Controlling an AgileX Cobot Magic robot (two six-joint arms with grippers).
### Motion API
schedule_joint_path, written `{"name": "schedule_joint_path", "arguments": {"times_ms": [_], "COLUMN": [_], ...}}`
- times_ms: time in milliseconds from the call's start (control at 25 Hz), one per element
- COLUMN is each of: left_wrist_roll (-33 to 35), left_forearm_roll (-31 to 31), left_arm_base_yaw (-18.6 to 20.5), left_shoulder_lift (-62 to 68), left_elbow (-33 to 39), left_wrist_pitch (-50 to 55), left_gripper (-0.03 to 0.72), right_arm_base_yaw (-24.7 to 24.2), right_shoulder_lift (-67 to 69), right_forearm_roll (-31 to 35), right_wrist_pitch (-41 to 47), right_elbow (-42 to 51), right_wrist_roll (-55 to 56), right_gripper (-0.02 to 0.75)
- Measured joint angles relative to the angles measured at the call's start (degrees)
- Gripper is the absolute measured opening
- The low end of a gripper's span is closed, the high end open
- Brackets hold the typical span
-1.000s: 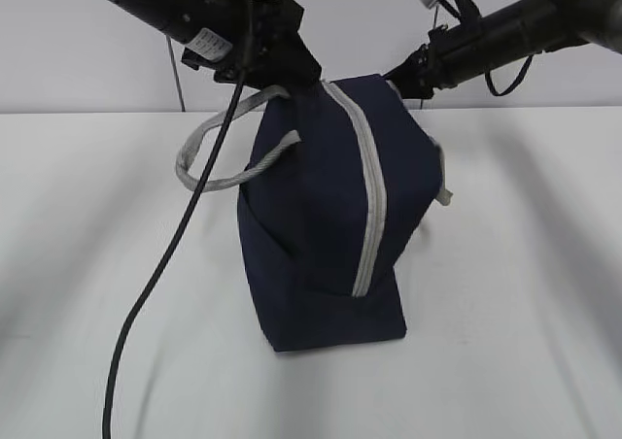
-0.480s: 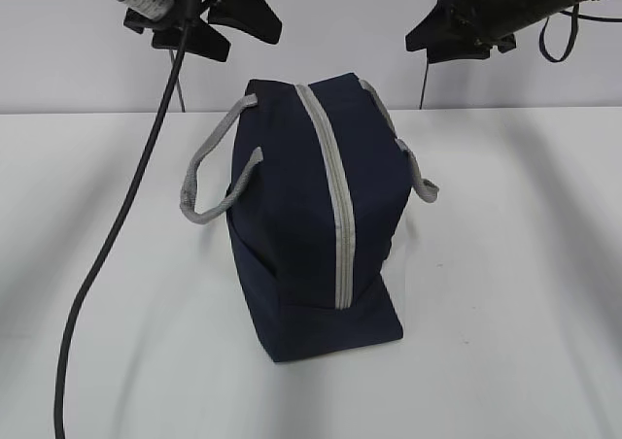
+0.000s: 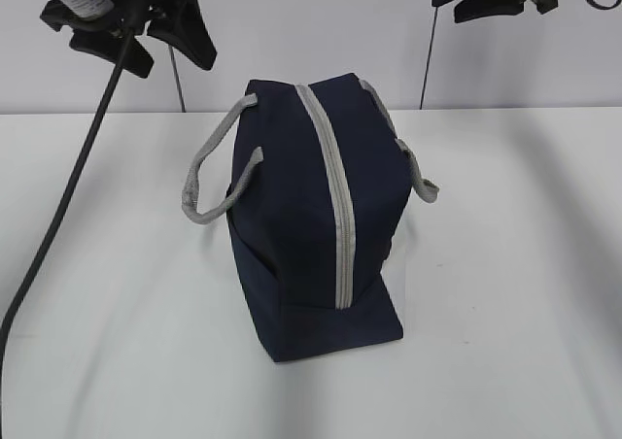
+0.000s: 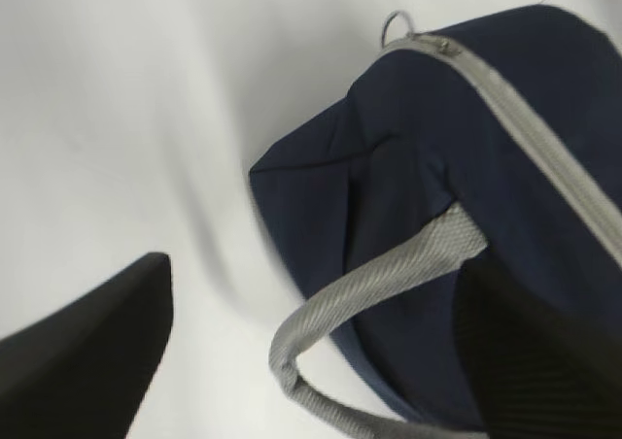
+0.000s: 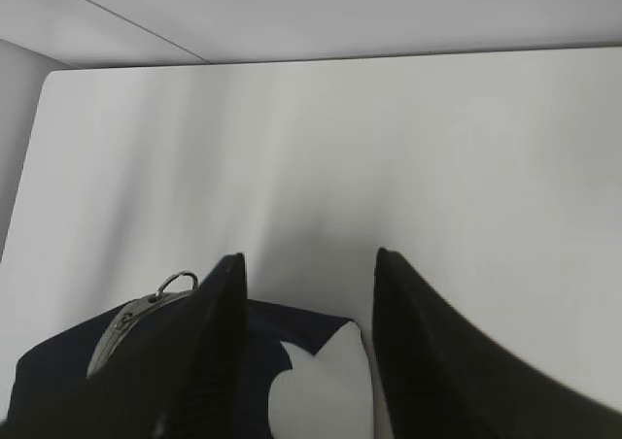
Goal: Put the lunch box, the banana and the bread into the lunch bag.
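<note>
The navy lunch bag stands on the white table, its grey zipper strip shut along the top. The ring pull lies at the bag's far end, and the right wrist view shows this ring pull too. My left gripper hangs open, high up and to the left of the bag, with one grey handle below its jaws. My right gripper is open, high at the back right, above the bag's white side panel. The lunch box, banana and bread are out of view.
A black cable hangs from the left arm down across the left of the table. A grey wall runs behind the table. The bag's second handle droops on its right side.
Both grippers have let go of the bag's back end and risen up and apart. The bag, tilted a second ago, now rests upright and still.
</note>
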Motion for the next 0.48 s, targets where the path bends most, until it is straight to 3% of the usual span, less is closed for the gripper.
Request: {"name": "schedule_joint_path", "arguments": {"times_ms": [280, 480], "left_wrist_roll": [-3.63, -5.66], "left_forearm_roll": [3.56, 7.54], "left_arm_base_yaw": [-0.18, -1.39], "left_shoulder_lift": [-2.36, -6.12], "left_elbow": [0.00, 0.00], "left_wrist_pitch": [6.63, 7.03], "left_gripper": [0.582, 0.524], "right_arm_base_yaw": [1.66, 4.62], "right_shoulder_lift": [-10.00, -14.51], "right_forearm_roll": [-6.53, -9.84], "right_wrist_pitch": [0.32, 0.32], "right_elbow": [10.64, 16.64], "right_wrist_roll": [3.72, 4.68], "right_gripper": [0.338, 0.337]}}
